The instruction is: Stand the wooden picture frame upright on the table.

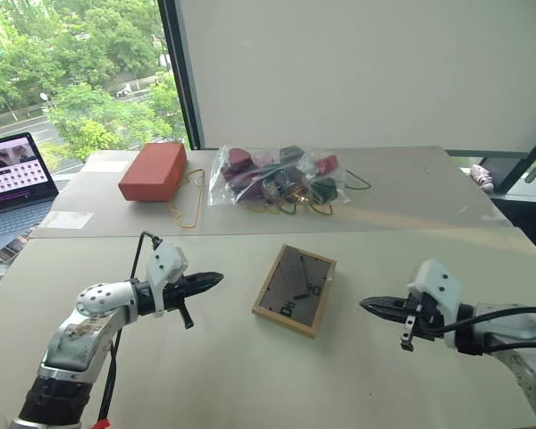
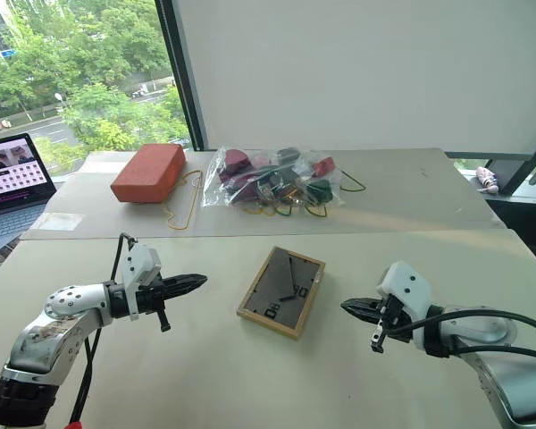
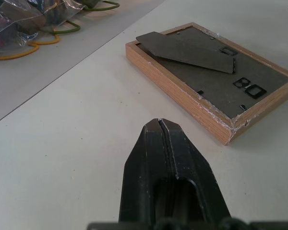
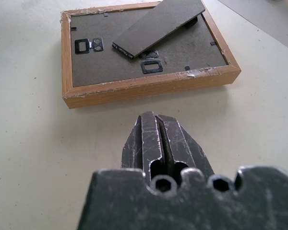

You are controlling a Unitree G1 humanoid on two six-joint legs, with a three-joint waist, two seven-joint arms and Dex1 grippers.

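The wooden picture frame (image 1: pixel 295 290) lay flat, back side up, near the middle of the table (image 1: pixel 223 357), between the two grippers and touching neither. Its border was light, orange-toned wood with a visible grain; white scuffs and chipped patches ran along the edges and corners. The back panel was matte dark grey-brown board. A flat, tapered fold-out stand (image 3: pixel 187 51) of the same board lay across the panel, lifted slightly at its free end. Small black metal hanger loops and tabs sat on the panel. No writing could be read on the frame.

The table was pale beige, matte and plain, made of two surfaces meeting at a seam behind the frame. On the far surface sat a red-orange brick-shaped block (image 1: pixel 153 171) with a rough, dull face, and a clear, crinkled plastic bag (image 1: pixel 272 175) of dark red, green and black items with thin yellow and green cords trailing out. A laptop (image 1: pixel 13 174) with a lit screen stood at the far left edge; its text was too small to read.

The left gripper (image 1: pixel 216 281) hovered left of the frame, black fingers pressed together, holding nothing. The right gripper (image 1: pixel 364 306) hovered right of it, scratched fingers likewise closed and empty.
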